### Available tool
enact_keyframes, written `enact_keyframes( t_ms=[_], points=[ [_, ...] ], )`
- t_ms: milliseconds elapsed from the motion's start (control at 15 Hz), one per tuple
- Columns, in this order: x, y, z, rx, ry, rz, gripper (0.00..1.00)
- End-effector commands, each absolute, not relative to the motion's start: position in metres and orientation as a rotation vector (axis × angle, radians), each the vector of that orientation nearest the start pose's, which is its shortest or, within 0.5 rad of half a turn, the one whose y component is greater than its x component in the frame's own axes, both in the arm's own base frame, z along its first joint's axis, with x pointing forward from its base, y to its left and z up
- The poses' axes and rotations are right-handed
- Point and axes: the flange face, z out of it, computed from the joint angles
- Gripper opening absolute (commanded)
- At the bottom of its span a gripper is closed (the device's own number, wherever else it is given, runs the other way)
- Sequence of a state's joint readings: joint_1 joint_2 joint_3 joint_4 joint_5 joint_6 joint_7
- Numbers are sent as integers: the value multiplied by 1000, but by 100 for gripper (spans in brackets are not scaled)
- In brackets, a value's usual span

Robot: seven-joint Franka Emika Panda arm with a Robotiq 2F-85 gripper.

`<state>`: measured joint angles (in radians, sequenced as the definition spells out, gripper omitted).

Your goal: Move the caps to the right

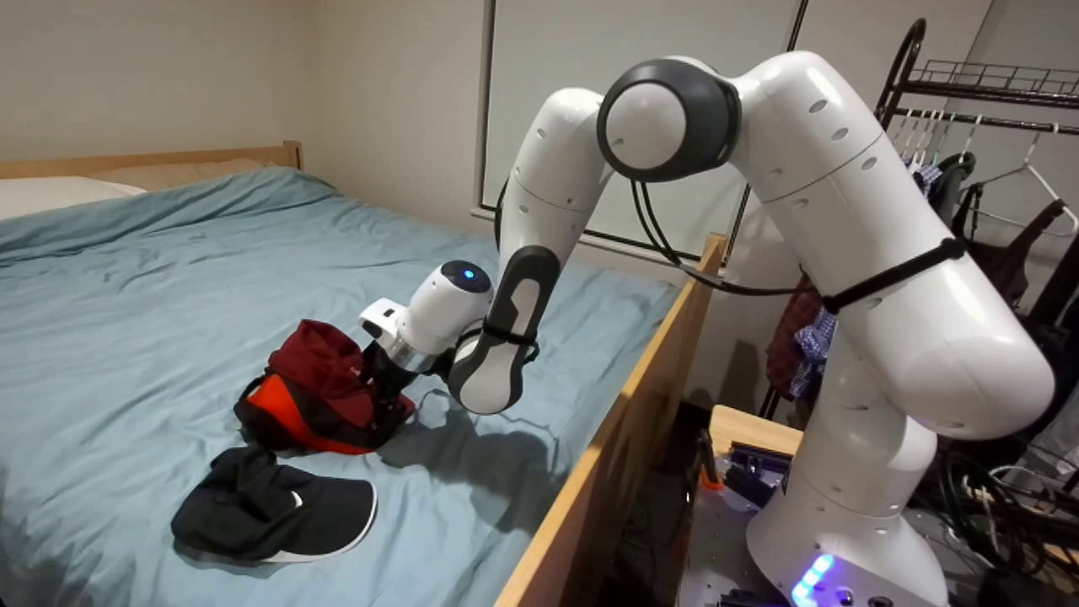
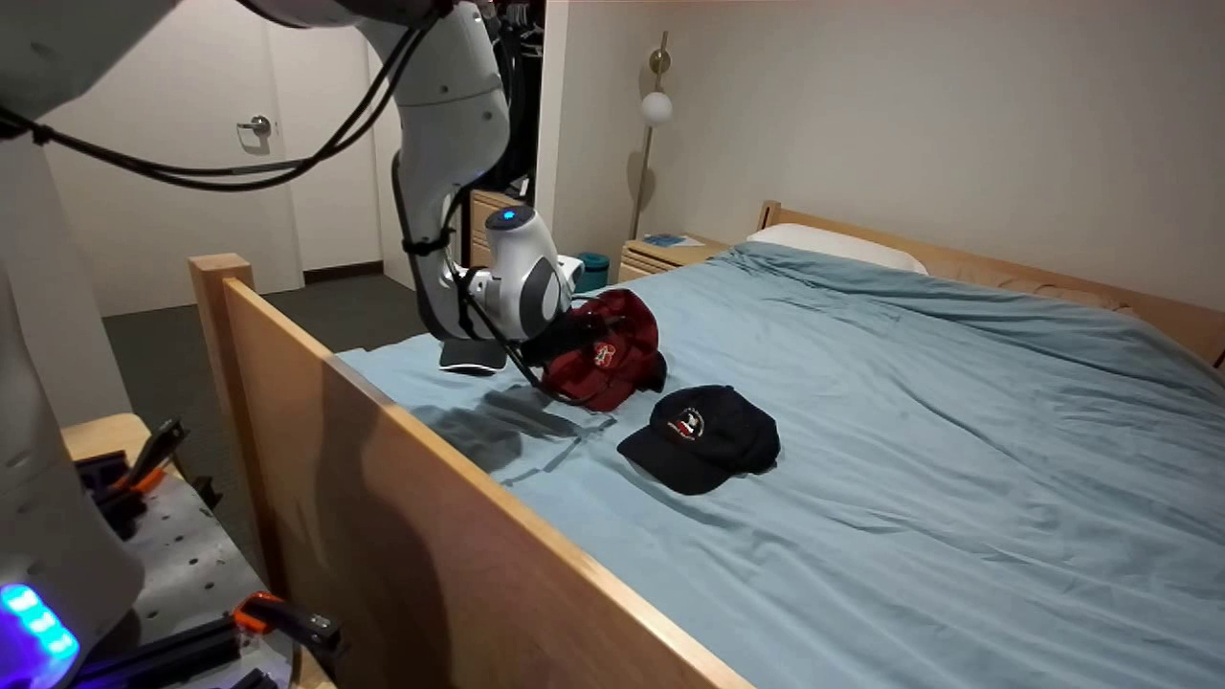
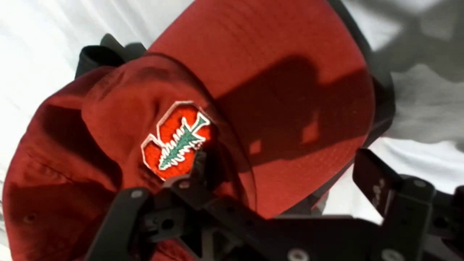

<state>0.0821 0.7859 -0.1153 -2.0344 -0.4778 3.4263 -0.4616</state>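
A dark red cap (image 1: 314, 354) lies on a black and bright-red cap (image 1: 287, 411) on the bed. The dark red cap also shows in an exterior view (image 2: 627, 330), and its brim and tree patch fill the wrist view (image 3: 268, 54). A black cap with a white-edged brim (image 1: 253, 510) lies beside them; its brim shows behind the arm (image 2: 472, 357). A black cap with a round emblem (image 2: 713, 435) lies apart from the stack. My gripper (image 3: 284, 166) is open and low over the dark red cap, one finger against its front by the patch, the other past the brim edge.
The caps lie on a wrinkled blue bedsheet (image 2: 909, 459). A wooden footboard (image 1: 603, 472) stands between the bed and the robot base. A nightstand (image 2: 670, 254) and a wall lamp (image 2: 657, 108) are at the far side. A clothes rack (image 1: 995, 88) stands behind the robot.
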Motion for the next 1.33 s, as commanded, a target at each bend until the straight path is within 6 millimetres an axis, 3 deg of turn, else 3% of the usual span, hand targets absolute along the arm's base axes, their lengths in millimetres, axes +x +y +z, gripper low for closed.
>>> enact_keyframes(
  t_ms=[0, 267, 533, 733, 1000, 1267],
  points=[
    [595, 33, 112, -2865, -1517, -846, 100],
    [599, 25, 110, -2908, -1525, -865, 100],
    [588, 5, 95, -2973, -1468, -707, 100],
    [588, 8, 100, -2959, -1478, -735, 100],
    [590, -4, 100, -3015, -1523, -714, 100],
    [588, -35, 92, -3131, -1529, -607, 100]
  ],
)
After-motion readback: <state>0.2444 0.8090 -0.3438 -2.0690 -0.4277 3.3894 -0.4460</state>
